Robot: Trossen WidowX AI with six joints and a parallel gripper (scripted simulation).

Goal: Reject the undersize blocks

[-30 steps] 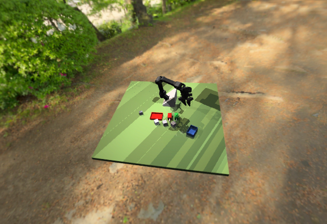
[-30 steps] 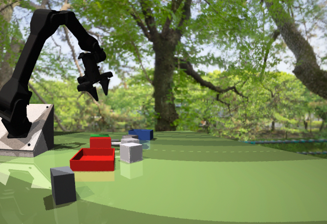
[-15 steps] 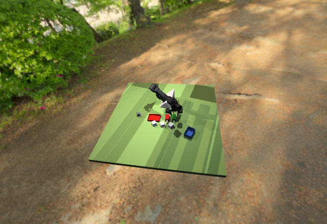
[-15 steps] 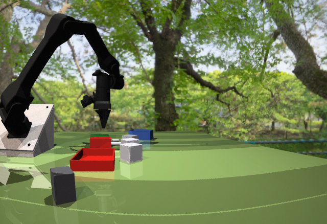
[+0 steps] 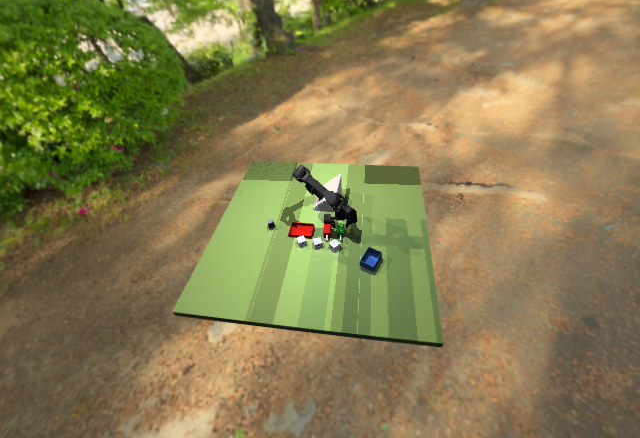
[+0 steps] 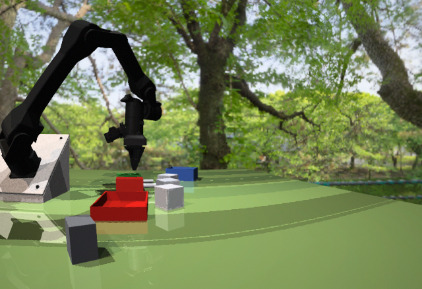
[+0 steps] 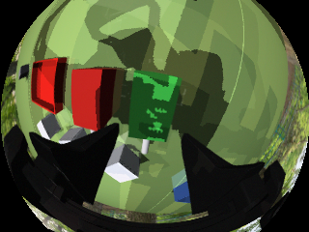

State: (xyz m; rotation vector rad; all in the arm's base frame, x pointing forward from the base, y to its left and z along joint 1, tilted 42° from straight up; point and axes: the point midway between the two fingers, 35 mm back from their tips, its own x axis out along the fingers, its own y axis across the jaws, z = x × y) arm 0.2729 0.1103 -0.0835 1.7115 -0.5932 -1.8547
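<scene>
hovering with claw (image 5: 343,222) (image 6: 134,169) (image 7: 151,133) apart and empty above green gauge (image 5: 340,228) (image 6: 128,175) (image 7: 154,106), pin toward six o'clock from above, probably for gripping.

My arm (image 5: 323,190) reaches over the green counter (image 5: 222,268), its end above the green gauge (image 5: 340,228). Just beside that gauge lies a red block-shaped piece (image 5: 326,230), then the red tray (image 5: 301,229). Three pale blocks (image 5: 317,243) stand in a row near them; the blue bin (image 5: 371,259) sits apart.
</scene>
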